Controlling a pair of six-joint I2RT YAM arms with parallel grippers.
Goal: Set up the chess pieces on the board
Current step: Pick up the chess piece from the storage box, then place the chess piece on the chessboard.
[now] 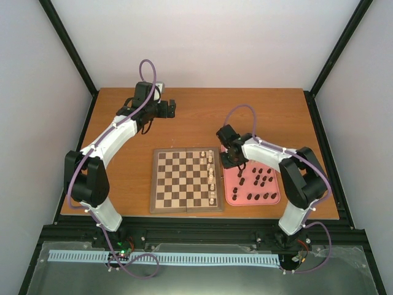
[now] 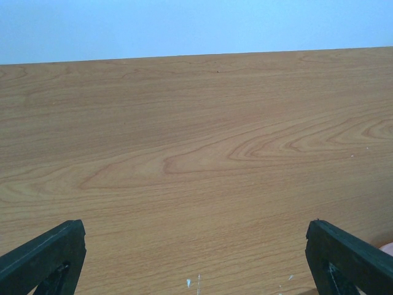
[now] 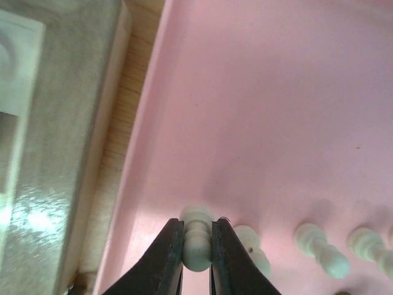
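On your left, the left arm [image 1: 116, 135] reaches to the far-left part of the counter [image 1: 123, 178], well apart from the board [image 1: 178, 184]. Your left jaws stand wide apart. In the left wrist view a black finger [image 2: 43, 261] sits in each bottom corner, and bare wood grain lies between the two.

Moving right, the board lies at the middle of the counter, toward its near edge. Cream chess pieces [image 1: 211, 178] stand in a line down its right-hand side, with a couple more near its far edge.

Just beside the board's right edge lies the pink tray [image 1: 228, 186]. Dark chess pieces [image 1: 261, 181] are scattered over its middle and near part.

Your right jaws are down at the tray's far-left corner, close to the board. In the right wrist view they are clamped on a cream piece [image 3: 196, 243]. It sits squarely between the two tips, gripped around its waist, and its rounded end pokes out past them over the pink floor. You can't tell whether it touches that floor. More cream pieces [image 3: 322, 249] stand upright on the tray to the right of the tips. The nearest of them stands just beside the right-hand finger [image 3: 230, 258].
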